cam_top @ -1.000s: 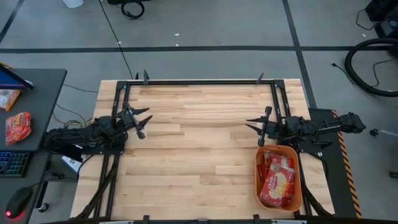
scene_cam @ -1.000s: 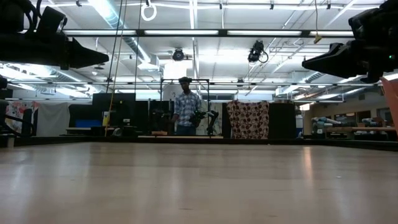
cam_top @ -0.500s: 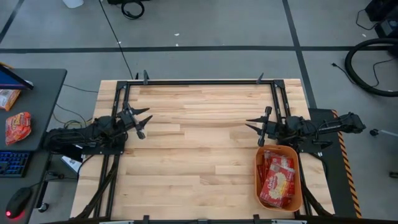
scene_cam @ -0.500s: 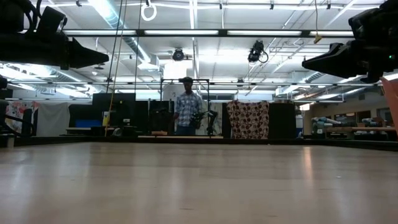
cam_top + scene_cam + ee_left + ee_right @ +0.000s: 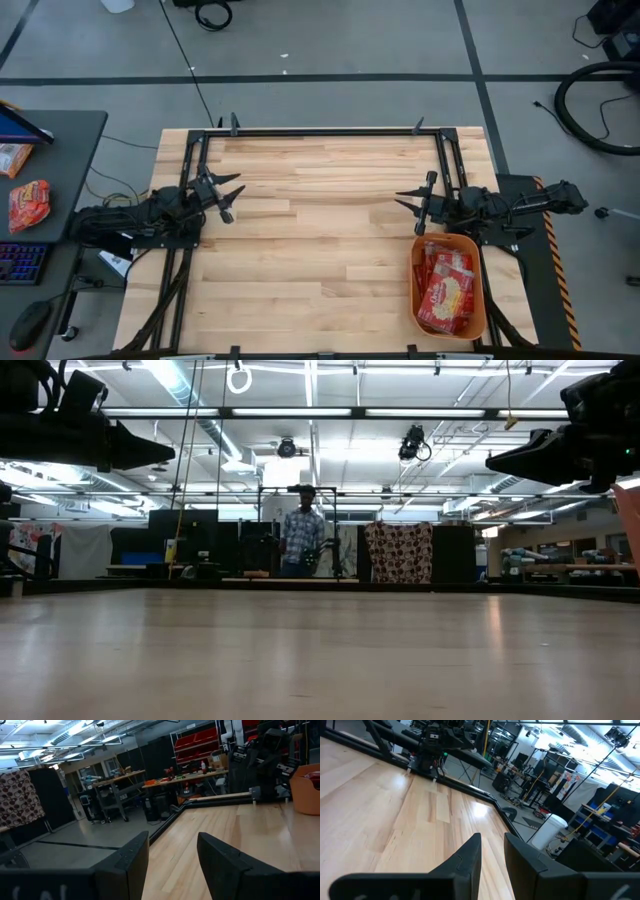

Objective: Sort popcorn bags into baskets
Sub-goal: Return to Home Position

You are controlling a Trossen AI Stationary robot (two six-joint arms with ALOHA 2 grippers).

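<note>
- Left gripper (image 5: 231,197) sits over the left edge of the table (image 5: 320,270), pointing inward. Fingers released: the left wrist view shows two dark, flat-faced angular fingers (image 5: 129,862) with a clear gap and nothing between them.
- Right gripper (image 5: 413,206) is over the right side, just beside the far end of the orange basket (image 5: 413,285). Its fingers (image 5: 468,854) are parted by a narrow gap and grasp nothing.
- The basket is a plastic rectangular tub with rounded corners and low walls. It stands on the table's near right corner, long side running front to back.
- Popcorn bags (image 5: 447,285) all lie inside the tub, stacked flat and overlapping. They are glossy red packets; the top one pictures yellow popcorn. I can't count the ones underneath.
- The table is pale wood in glued strips with a smooth, slightly shiny finish. A black metal rail frame (image 5: 320,131) runs round its far and side edges.
- A grey side desk (image 5: 70,150) stands to the left, with a puffy, crinkled orange-red snack bag (image 5: 28,203) on it.
- In the low view, both arms hang dark in the upper corners. A person (image 5: 302,542) in a plaid shirt stands far back in the room.
</note>
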